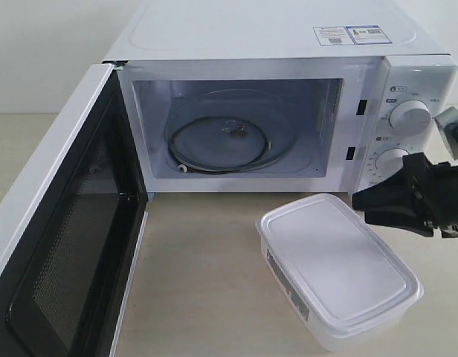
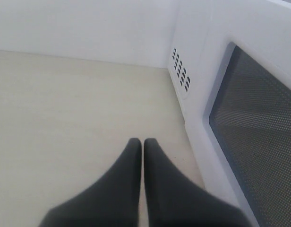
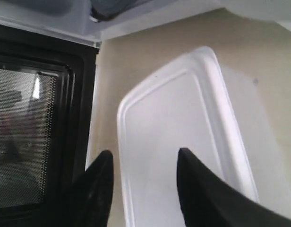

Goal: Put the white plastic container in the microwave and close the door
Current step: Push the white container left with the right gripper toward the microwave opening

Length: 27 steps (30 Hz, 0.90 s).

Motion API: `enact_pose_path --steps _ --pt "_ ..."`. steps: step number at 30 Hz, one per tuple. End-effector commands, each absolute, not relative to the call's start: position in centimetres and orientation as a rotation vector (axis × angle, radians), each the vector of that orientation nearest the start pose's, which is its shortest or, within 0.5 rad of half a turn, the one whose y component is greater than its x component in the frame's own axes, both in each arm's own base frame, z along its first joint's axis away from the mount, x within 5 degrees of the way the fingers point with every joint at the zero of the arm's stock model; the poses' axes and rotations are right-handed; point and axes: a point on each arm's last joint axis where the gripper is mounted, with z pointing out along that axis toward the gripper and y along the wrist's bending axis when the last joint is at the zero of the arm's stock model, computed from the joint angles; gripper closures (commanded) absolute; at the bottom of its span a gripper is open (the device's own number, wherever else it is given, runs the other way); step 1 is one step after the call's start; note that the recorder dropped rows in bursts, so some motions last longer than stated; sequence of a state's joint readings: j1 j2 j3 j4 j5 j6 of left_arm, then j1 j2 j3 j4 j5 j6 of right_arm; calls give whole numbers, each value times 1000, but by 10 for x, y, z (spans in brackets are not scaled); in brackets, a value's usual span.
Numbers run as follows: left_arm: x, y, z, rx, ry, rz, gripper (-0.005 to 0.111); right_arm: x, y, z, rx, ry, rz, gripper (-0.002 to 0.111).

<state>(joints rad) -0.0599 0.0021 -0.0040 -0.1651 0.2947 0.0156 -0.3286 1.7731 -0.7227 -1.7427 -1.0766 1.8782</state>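
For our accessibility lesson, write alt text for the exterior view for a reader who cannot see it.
A lidded white plastic container sits on a pale table in front of a white microwave whose door stands wide open to the left. A black claw reaches in from the right, near the container's far corner.

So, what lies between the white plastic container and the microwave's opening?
Only bare tabletop separates the white plastic container from the microwave, per the exterior view.
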Motion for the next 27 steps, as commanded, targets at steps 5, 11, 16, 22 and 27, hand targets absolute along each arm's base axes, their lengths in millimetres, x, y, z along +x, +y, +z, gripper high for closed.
enact_pose_path --steps 5,11,16,22,27 --pt "54 -8 187 -46 1775 -193 102 294 -22 157 219 2391 1167 67" --pt "54 -8 187 -46 1775 -193 102 289 -47 158 314 2347 1161 67" --pt "54 -8 187 -46 1775 -193 102 287 -50 158 326 2338 1180 67" --pt "54 -8 187 -46 1775 -193 102 275 -51 139 407 2412 1064 67" --pt "54 -8 187 -46 1775 -193 102 263 -34 130 383 2464 1103 67"
